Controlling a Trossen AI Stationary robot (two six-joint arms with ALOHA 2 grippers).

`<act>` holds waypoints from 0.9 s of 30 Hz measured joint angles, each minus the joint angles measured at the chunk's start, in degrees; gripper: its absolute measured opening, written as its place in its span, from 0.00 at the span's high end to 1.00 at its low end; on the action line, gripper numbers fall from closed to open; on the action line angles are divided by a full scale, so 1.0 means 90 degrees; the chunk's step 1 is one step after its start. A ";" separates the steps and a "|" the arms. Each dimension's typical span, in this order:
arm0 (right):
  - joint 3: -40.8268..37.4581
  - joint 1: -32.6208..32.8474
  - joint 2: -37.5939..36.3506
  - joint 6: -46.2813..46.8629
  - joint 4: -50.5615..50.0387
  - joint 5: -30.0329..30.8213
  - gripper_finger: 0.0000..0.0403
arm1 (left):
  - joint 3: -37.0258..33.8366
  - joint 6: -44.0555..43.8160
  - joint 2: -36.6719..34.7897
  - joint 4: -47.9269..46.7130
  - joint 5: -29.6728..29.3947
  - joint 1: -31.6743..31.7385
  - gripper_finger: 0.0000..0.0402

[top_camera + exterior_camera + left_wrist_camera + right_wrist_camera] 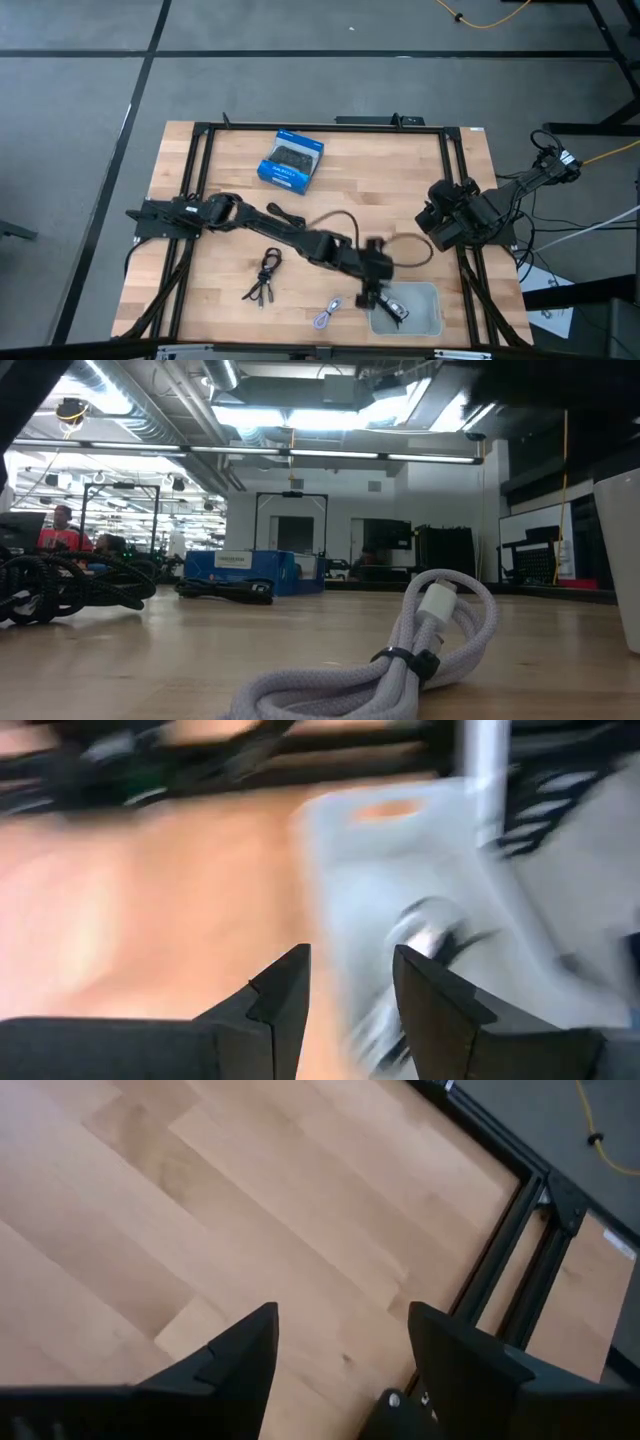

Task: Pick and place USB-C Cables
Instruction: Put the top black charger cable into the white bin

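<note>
A grey tray (425, 318) stands at the table's near right; its wall (620, 560) shows in the low view. In it lies a bundled cable (393, 312), blurred in the left wrist view (430, 935). My left gripper (372, 297) hovers over the tray's left rim, open (350, 990), with nothing between its fingers. A light grey cable (327, 316) (400, 655) lies on the wood left of the tray. A black cable bundle (264, 276) (50, 588) lies farther left. Another black cable (284, 215) (225, 590) lies near the blue box. My right gripper (445, 228) waits open (340, 1350) at the right.
A blue box (291, 160) (250, 568) lies flat at the table's far middle. A black frame (200, 200) runs along the table's sides and far edge. Bare wood (200, 1200) lies under my right gripper.
</note>
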 joint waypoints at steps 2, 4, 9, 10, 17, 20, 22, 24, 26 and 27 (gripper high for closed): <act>0.0000 0.0000 0.0000 0.0001 -0.0003 -0.0063 0.43 | 0.0030 -0.0008 -0.0395 -0.0957 -0.0725 0.0003 0.66; 0.0000 0.0000 0.0000 0.0007 -0.0002 -0.0064 0.43 | 0.0037 -0.0139 -0.0681 -0.1900 -0.1352 -0.0047 0.66; 0.0000 0.0000 0.0000 0.0020 -0.0002 -0.0061 0.43 | -0.0002 -0.0655 -0.1276 -0.4350 -0.2226 -0.0250 0.66; 0.0000 0.0000 0.0001 0.0022 -0.0002 -0.0061 0.43 | 0.0013 -0.0704 -0.1434 -0.4691 -0.2447 -0.0273 0.66; 0.0000 0.0000 0.0022 0.0029 -0.0013 -0.0059 0.43 | 0.0005 -0.0809 -0.2342 -0.6926 -0.3024 -0.0086 0.66; 0.0000 0.0000 0.0040 0.0029 0.0012 -0.0067 0.43 | 0.0025 -0.0787 -0.2734 -0.7418 -0.3013 0.0224 0.66; 0.0000 -0.0002 0.0067 0.0032 0.0043 -0.0102 0.43 | 0.0003 -0.0582 -0.2903 -0.7657 -0.2992 0.0490 0.66; 0.0000 -0.0002 0.0093 0.0033 0.0057 -0.0144 0.43 | -0.0044 -0.0321 -0.3053 -0.7582 -0.2905 0.0789 0.66; 0.0000 -0.0001 0.0127 0.0032 0.0087 -0.0199 0.43 | -0.0049 -0.0042 -0.3239 -0.7550 -0.2675 0.1123 0.66; 0.0000 -0.0002 0.0140 0.0034 0.0083 -0.0213 0.43 | -0.0041 0.0050 -0.3273 -0.7592 -0.2569 0.1299 0.66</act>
